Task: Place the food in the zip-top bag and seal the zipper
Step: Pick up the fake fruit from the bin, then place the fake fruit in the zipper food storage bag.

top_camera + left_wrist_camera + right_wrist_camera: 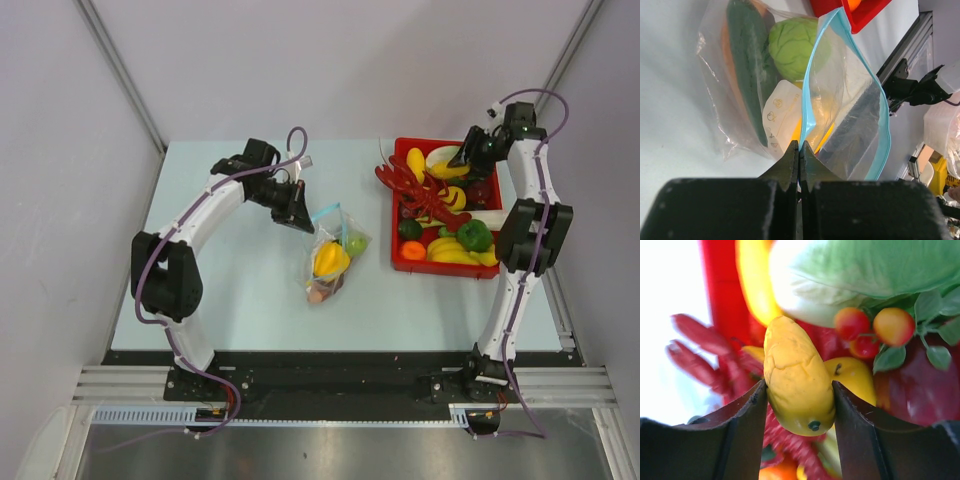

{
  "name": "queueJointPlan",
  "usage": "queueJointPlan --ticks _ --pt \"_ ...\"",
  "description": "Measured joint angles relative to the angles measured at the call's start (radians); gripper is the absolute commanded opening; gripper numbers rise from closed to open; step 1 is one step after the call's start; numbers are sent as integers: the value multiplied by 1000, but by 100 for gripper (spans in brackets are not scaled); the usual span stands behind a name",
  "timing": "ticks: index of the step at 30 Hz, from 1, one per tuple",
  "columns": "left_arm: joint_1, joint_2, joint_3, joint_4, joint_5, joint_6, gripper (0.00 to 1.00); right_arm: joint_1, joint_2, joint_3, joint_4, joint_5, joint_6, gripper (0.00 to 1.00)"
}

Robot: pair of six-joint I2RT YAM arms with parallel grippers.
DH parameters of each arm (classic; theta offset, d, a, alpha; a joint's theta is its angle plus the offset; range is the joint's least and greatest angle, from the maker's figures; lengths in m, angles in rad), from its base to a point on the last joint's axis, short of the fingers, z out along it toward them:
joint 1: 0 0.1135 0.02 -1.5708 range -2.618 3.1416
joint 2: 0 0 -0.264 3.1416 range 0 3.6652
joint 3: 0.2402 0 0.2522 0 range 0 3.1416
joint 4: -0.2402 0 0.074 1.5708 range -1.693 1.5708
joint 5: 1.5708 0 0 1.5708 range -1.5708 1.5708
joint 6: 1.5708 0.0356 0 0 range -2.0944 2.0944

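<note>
The clear zip-top bag [335, 255] lies at mid table, its mouth toward the back left. In the left wrist view it holds a dark green cucumber [747, 65], a green round fruit [795, 45] and a yellow piece [812, 131] behind the white label [782, 115]. My left gripper [800, 146] is shut on the light blue zipper [810, 85] at one end; the mouth gapes open. It also shows in the top view [297, 213]. My right gripper [799, 390] is over the red tray [398, 262], shut on a yellow bumpy fruit [795, 375].
The tray holds a red toy lobster [428, 195], bananas [455, 252], a green pepper [474, 235], an orange piece [413, 250], a pale green cabbage [865, 270] and small red-orange berries [875, 327]. Grey walls stand on both sides of the table.
</note>
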Motion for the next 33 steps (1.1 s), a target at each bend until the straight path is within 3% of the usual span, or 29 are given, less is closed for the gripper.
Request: queueJointPlan --ticks 5,9,14,23,33 --pt "0 0 -27 5 0 0 0 2 -140 -37 39 22 -20 18" --pt "2 -3 -33 11 1 0 0 15 -224 -38 60 46 -90 5" --pt "2 -36 -55 42 4 -8 0 89 -329 -38 23 -13 -219 1" --pt "2 -84 -64 93 33 -48 0 586 -621 -257 -75 -90 -399 0" --pt "2 -116 -64 132 90 -129 0 763 -772 -342 -122 -36 -515 0"
